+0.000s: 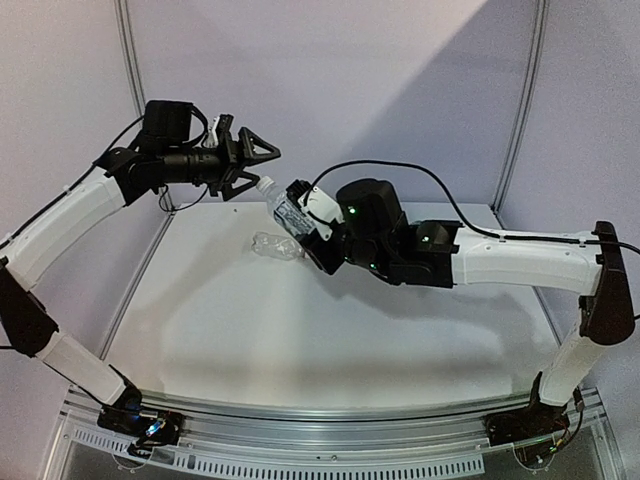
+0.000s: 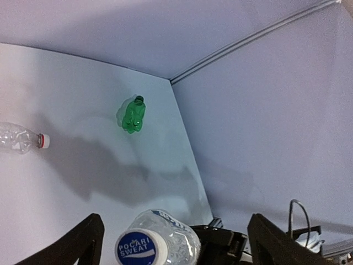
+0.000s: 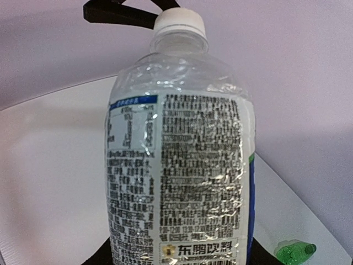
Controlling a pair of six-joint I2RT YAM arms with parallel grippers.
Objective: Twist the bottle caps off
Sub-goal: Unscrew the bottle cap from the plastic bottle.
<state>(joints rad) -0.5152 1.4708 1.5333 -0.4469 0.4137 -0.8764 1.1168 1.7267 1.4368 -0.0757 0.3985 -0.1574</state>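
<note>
Labelled bottle (image 3: 182, 165): clear, crinkled plastic, white label with dense print and a blue edge. It was held up off the tabletop (image 1: 300, 330), tilted, neck pointing up and toward the left arm. White cap (image 3: 179, 22) sat on the neck; whether it was tight or loose I could not tell. From the left wrist view the cap's top showed a blue printed disc.

Right claw (image 1: 300, 218): clenched on the lower body of the labelled bottle, a black finger showing at either side of the base in its own wrist view. Jaws partly open, only as wide as the bottle's girth.

Left claw (image 1: 266, 166): released, spread wide. It sat just beyond the cap, facing it end-on. Its two dark fingers (image 2: 83, 245) stood well out to either side of the cap, neither one touching cap or bottle. It held nothing.

Unlabelled bottle (image 1: 278, 246): clear, lying on its side on the tabletop just below the raised bottle and beside the right claw. Red-ringed cap (image 2: 44, 141), white, was on its neck.

Green bottle (image 2: 133, 115): lying on the tabletop near the far right corner, well apart from the other two and from both claws. Its neck pointed toward the back wall; a green cap was on it.
</note>
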